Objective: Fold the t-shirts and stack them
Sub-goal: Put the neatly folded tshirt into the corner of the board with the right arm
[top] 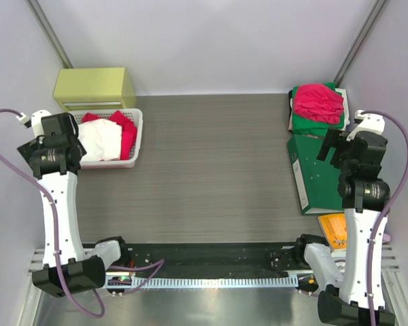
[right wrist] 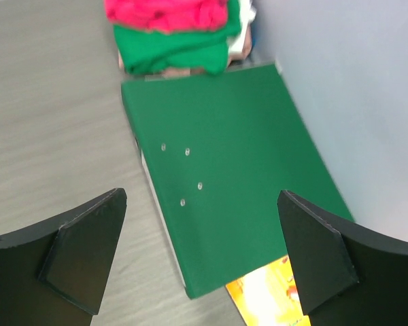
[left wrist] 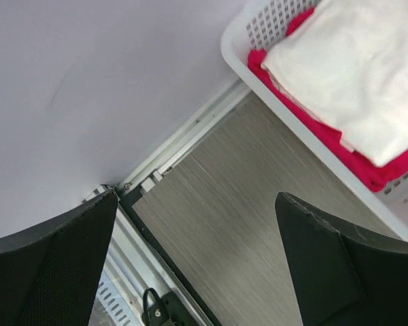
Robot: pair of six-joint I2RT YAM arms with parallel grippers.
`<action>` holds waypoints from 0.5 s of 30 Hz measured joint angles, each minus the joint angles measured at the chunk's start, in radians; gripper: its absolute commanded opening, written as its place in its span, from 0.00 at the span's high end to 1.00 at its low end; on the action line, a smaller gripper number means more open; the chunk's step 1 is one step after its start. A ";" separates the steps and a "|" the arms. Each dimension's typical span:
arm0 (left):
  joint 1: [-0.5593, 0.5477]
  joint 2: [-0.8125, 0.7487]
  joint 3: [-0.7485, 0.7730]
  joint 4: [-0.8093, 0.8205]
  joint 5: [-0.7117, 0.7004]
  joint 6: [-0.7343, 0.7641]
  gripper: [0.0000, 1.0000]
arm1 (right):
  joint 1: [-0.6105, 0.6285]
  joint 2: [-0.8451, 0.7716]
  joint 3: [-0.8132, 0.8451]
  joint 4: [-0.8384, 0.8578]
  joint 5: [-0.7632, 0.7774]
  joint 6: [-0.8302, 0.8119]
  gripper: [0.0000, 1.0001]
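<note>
A crumpled pinkish-red t-shirt [top: 318,102] lies on a folded green t-shirt [top: 313,126] at the back right; both show at the top of the right wrist view, red [right wrist: 166,13] over green [right wrist: 170,51]. A pale folded t-shirt [top: 98,139] lies on another red t-shirt [top: 127,132] in a white basket [top: 109,164]; in the left wrist view the pale one [left wrist: 360,75] covers most of the red one [left wrist: 367,170]. My left gripper [top: 51,146] [left wrist: 197,272] is open and empty, left of the basket. My right gripper [top: 340,151] [right wrist: 200,251] is open and empty above the folder.
A flat dark-green folder [top: 319,173] [right wrist: 238,176] lies in front of the right stack. An orange-yellow booklet [top: 333,227] [right wrist: 265,299] pokes out beneath its near end. A yellow-green box [top: 95,87] stands behind the basket [left wrist: 239,61]. Walls close in on both sides.
</note>
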 measured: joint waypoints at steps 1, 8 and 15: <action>0.000 0.004 -0.019 0.008 0.020 0.017 0.00 | 0.000 -0.006 -0.022 0.000 -0.003 -0.001 0.00; 0.000 -0.109 -0.101 0.072 0.129 0.060 0.03 | 0.000 -0.008 -0.082 -0.005 -0.031 -0.002 0.00; 0.001 -0.102 -0.113 0.133 0.192 0.121 0.07 | 0.000 -0.002 -0.105 0.012 -0.050 0.005 0.00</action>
